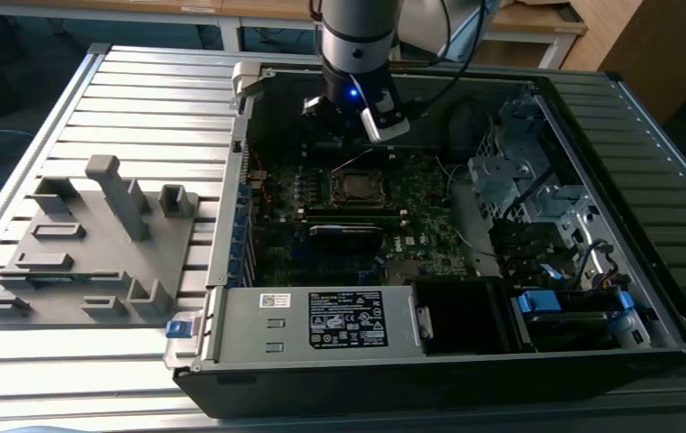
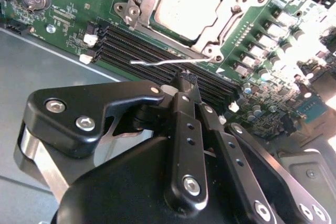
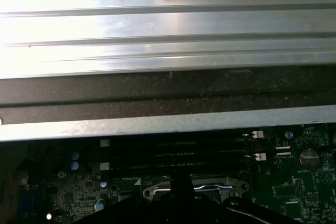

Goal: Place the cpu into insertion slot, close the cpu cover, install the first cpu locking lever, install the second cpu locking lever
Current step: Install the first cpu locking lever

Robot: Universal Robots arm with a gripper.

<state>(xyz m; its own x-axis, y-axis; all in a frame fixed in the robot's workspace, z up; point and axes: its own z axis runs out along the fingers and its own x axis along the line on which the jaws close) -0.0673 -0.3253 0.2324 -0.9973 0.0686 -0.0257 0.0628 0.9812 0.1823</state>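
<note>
- Jaws of the gripper (image 2: pixel 187 80) are pressed together with nothing between them, the tip just beside a thin silver locking lever (image 2: pixel 157 62) lying over the black memory slots (image 2: pixel 136 43).
- The cpu (image 2: pixel 189 3) sits in its socket on the green motherboard (image 2: pixel 63 22), with the cpu cover (image 2: pixel 233 14) lying flat around it.
- In the exterior view, the arm (image 1: pixel 361 45) reaches down into the open computer case (image 1: pixel 439 365).

A slatted metal bench (image 1: pixel 138 90) carries an open black computer case (image 1: pixel 439 383), lying on its side toward the exterior view's right. Just beside it, on the exterior view's left, lies a grey moulded fixture plate (image 1: pixel 90 271). A small blue piece (image 1: pixel 177 328) sits by the case's near corner.
</note>
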